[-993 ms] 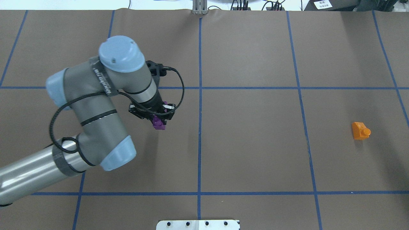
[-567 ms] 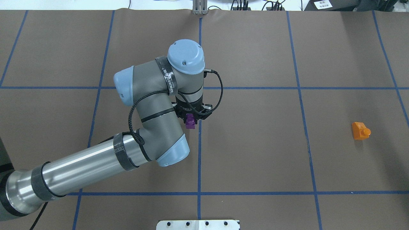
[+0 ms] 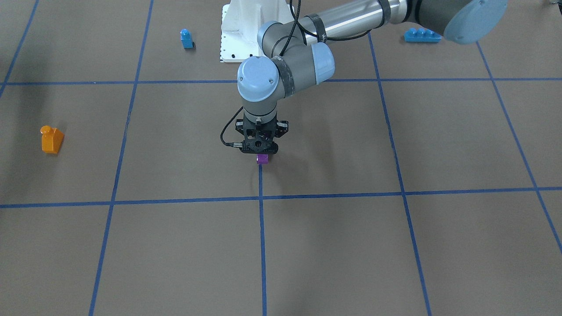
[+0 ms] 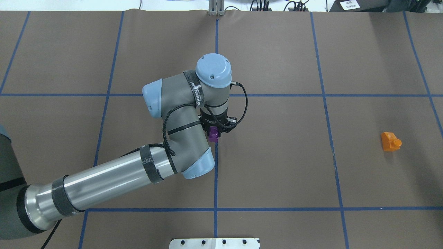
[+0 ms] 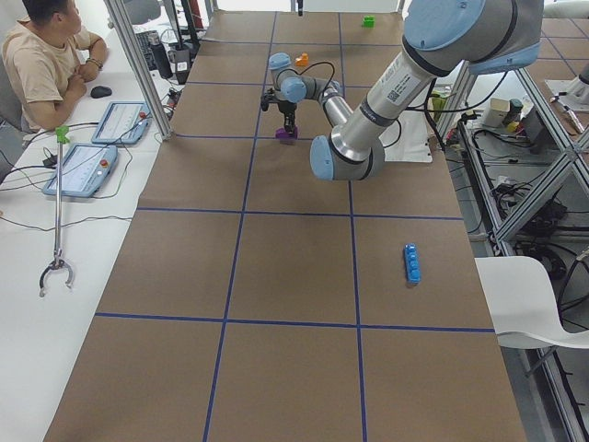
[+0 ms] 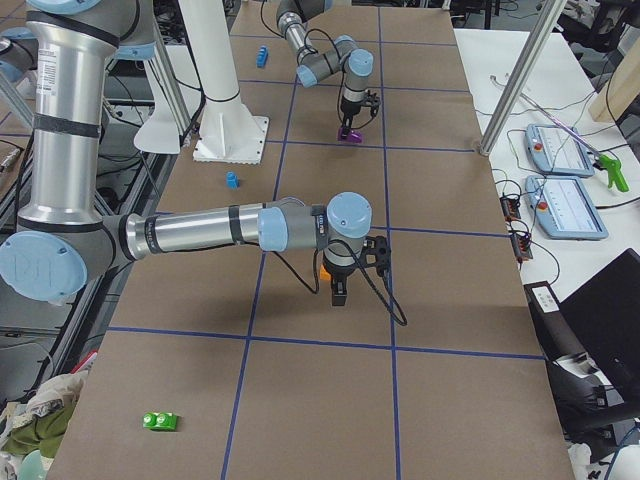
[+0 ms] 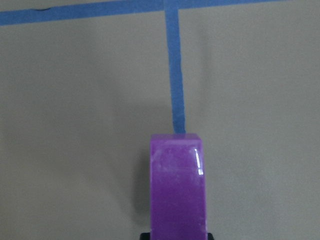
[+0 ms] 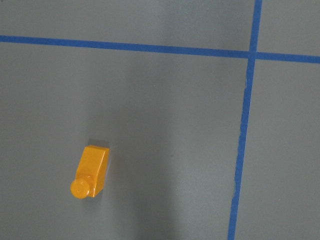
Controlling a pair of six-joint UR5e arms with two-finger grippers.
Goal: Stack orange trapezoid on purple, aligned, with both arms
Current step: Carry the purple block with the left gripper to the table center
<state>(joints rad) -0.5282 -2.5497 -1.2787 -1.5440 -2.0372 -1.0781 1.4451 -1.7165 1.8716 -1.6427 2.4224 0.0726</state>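
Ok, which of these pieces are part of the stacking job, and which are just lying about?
In the job: purple brick, held in the left gripper; orange trapezoid, ungripped.
Lying about: small blue brick; long blue brick; green brick.

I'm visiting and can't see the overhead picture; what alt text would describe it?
The robot's left gripper holds a small purple brick at the central blue tape line of a brown table. A small orange brick lies alone far to the right.

Overhead and front-facing cameras face oppositely, sharing the purple brick point(image 4: 214, 134).
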